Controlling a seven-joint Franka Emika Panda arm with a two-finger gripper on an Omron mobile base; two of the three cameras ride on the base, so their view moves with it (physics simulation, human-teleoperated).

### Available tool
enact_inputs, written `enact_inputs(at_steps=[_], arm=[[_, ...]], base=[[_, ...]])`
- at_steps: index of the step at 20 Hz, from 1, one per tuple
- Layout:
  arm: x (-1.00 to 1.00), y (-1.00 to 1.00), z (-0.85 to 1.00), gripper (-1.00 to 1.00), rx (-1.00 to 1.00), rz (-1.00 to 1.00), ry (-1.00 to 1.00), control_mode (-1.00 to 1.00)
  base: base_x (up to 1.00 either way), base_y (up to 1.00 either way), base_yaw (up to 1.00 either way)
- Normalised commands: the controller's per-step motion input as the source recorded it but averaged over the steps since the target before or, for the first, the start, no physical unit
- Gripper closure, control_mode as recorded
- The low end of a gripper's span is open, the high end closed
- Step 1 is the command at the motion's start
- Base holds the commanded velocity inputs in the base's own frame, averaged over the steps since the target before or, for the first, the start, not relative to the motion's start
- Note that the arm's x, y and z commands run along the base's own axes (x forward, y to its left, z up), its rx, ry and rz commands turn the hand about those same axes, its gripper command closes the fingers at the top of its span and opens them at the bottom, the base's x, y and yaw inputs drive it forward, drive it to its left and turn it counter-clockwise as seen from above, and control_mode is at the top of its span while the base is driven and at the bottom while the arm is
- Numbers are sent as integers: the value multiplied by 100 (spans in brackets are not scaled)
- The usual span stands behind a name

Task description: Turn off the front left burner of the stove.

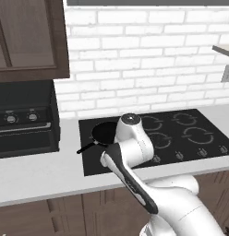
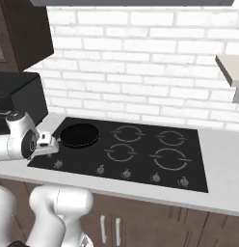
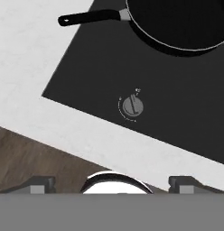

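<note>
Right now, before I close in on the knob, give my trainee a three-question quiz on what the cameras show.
1. True or false: the frying pan sits on the stove with its handle pointing out over the counter.
2. In the hand view, the knob lies: A) between the fingertips, touched; B) ahead of the gripper, untouched; C) under the pan.
3. Fill in: the stove's front edge carries a row of ___ knobs in the right base view.

Key: 1 true. 2 B. 3 five.
</note>
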Motion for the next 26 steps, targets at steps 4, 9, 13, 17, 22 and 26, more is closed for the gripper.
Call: enact_inputs(at_steps=[4, 9, 13, 17, 22, 26], arm=[[73, -8, -20, -100, 0, 1, 9, -100], [65, 0, -15, -100, 0, 0, 12, -100], [50, 0, -32, -100, 0, 2, 20, -100], [8, 0, -46, -100, -1, 1, 15, -100], [17, 0, -55, -100, -3, 2, 3, -100], [1, 0, -51, -100, -7, 1, -6, -100]], base=[[0, 0, 0], [0, 0, 0], [0, 0, 0], [0, 0, 0], [0, 0, 0], [0, 0, 0]])
